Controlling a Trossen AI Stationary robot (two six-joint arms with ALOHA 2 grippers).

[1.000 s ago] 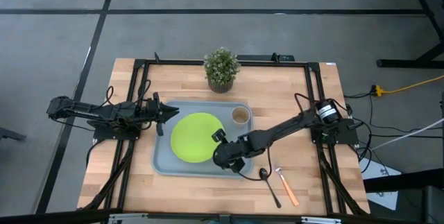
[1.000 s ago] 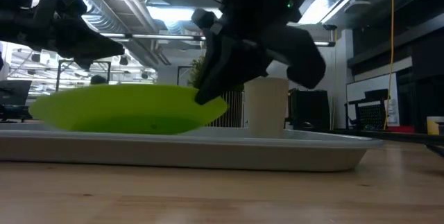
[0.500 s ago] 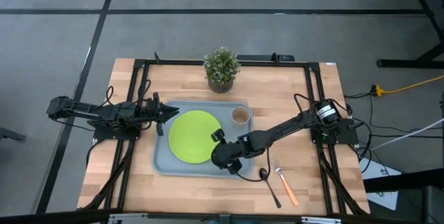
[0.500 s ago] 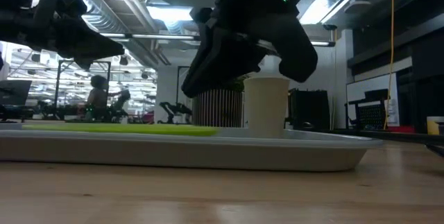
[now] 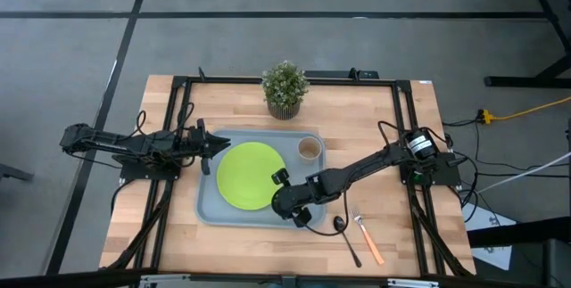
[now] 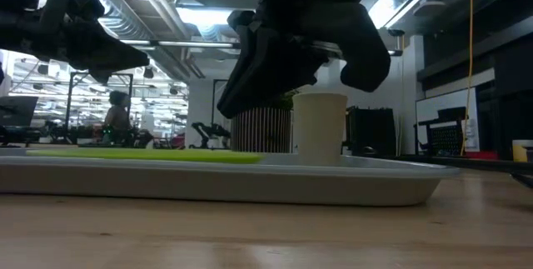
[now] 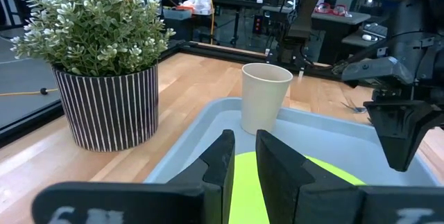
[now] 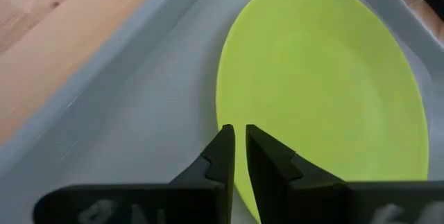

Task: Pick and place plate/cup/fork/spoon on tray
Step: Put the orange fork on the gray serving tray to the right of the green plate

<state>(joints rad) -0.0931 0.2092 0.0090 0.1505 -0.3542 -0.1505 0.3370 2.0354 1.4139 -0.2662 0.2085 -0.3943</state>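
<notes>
Wood table [image 5: 357, 119] under us, workshop behind; plate [image 5: 251, 176] flat in tray [image 5: 207, 212], right gripper [image 8: 239, 141] nearly closed, empty, above it.

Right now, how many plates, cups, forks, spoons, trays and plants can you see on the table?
plate: 1
cup: 1
fork: 1
spoon: 1
tray: 1
potted plant: 1
Total: 6

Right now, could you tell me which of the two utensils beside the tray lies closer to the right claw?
The dark spoon: its bowl sits right beside the right claw, while the orange-handled fork lies farther out.
</notes>
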